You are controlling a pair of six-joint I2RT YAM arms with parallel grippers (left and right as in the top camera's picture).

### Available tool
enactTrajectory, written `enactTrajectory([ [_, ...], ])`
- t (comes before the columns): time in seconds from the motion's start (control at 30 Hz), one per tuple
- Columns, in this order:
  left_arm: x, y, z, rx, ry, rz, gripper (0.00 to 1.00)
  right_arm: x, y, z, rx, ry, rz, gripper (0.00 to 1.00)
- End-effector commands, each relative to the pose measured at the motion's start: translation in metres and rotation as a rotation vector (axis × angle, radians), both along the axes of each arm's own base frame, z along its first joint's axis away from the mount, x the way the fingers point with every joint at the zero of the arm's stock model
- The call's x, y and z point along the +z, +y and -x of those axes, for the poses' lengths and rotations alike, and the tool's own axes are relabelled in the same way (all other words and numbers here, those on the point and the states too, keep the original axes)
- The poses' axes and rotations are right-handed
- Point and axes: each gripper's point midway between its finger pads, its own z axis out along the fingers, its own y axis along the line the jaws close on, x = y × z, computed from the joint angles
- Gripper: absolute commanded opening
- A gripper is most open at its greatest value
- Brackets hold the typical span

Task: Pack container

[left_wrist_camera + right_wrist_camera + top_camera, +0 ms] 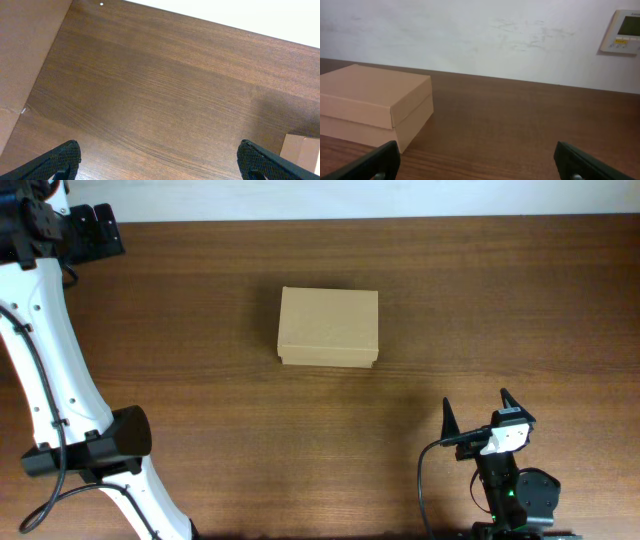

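Container [328,326]: small light-brown cardboard box, shut, on brown wooden counter [200,410].
Left hand [160,160] and right hand [480,160] gape empty; prying the lid [375,87] might shove it away.

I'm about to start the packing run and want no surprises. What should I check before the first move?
1. container open for packing: not ok, it is shut.
2. left gripper open and empty: ok.
3. right gripper open and empty: ok.
4. Both grippers apart from the container: ok.
5. Things to pack in view: not ok, none shows in any view.
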Motion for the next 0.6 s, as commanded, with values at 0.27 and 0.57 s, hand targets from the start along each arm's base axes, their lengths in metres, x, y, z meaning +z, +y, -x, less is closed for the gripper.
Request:
enactTrajectory([
  [0.27,0.093,-0.038,0.013,-0.116,-0.364,0.012,1.0,-0.002,0.002,0.0,0.009,-0.002,-0.008,0.99],
  [0.57,0.033,-0.049,0.041,-0.137,-0.549,-0.03,1.0,-0.002,0.002,0.0,0.009,-0.002,-0.008,0.99],
])
